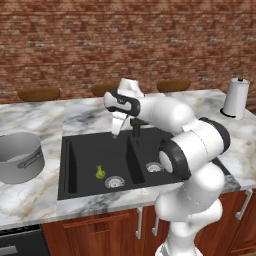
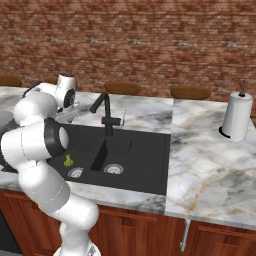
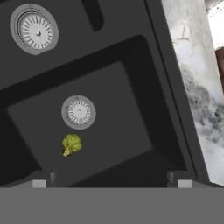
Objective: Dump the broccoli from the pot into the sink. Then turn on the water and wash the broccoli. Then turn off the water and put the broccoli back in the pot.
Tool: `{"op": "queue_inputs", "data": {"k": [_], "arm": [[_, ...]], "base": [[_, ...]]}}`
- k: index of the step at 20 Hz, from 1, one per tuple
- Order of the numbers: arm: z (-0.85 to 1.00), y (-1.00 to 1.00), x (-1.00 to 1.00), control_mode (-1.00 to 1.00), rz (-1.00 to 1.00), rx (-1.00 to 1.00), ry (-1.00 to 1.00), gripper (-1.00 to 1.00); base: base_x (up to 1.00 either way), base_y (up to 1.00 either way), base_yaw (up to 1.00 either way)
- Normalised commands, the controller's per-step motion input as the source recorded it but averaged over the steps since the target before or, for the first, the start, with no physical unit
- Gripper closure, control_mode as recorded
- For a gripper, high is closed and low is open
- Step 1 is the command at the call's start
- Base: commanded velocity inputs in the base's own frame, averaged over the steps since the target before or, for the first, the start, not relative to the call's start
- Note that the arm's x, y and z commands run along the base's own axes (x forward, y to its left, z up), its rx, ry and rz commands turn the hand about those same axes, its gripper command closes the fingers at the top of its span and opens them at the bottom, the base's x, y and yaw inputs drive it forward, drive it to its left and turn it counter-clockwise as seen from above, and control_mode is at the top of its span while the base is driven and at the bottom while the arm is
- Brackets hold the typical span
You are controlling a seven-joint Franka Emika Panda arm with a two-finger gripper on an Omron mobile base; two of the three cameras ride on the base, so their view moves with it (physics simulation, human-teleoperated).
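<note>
While apparently loose, broccoli [image 3: 71,144] in sink [image 3: 131,109]

Red brick wall [image 1: 75,40] behind marble counter [image 2: 210,160] (wooden cabinets [image 1: 95,232] below)

No readable text, labels, brands or numbers on anything here.
</note>
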Motion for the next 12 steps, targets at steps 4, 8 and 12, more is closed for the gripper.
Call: {"op": "queue_inputs", "data": {"k": [4,8,12], "arm": [[0.06,0.32,0.26,-1.0,0.12,-0.07,0.06,-1.0],[0.0,0.42,0.26,-1.0,0.14,-0.17,0.0,-1.0],[0.0,0.42,0.21,-1.0,0.18,-0.17,-0.03,-1.0]], "base": [[0.0,0.0,0.0],[0.0,0.0,0.0],[0.0,0.0,0.0]]}}
